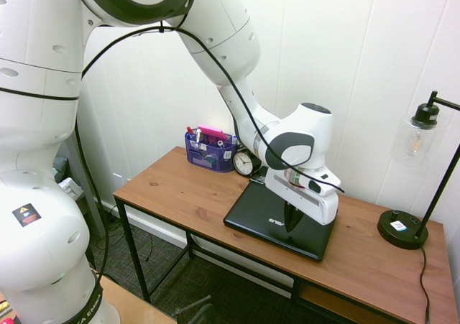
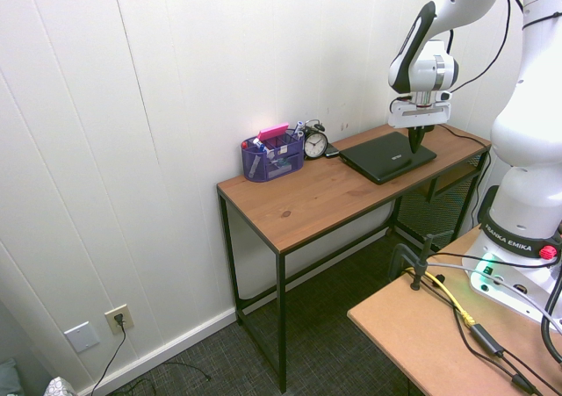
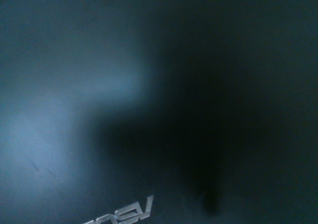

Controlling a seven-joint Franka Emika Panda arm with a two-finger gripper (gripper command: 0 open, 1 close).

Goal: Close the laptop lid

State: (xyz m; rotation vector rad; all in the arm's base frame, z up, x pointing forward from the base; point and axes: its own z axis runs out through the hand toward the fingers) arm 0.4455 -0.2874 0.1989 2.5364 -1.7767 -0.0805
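Note:
The laptop lid (image 1: 262,213) is a matte black panel lying flat down on the black netbook, its small silver logo facing up on the wooden desk (image 1: 187,187). My gripper (image 1: 290,222) points straight down, fingers together, with the tips touching the lid's top near the logo. From the other side, the lid (image 2: 379,157) lies flat and the gripper (image 2: 416,143) presses on its right part. The wrist view is filled by the dark lid surface (image 3: 74,110) with the silver logo at the edge of the picture.
Behind the laptop stand a small black alarm clock (image 1: 245,163) and a purple mesh organizer (image 1: 209,150) with pens. A black desk lamp (image 1: 404,228) with a glass bulb shade stands at the desk's right end. A white panelled wall runs behind the desk.

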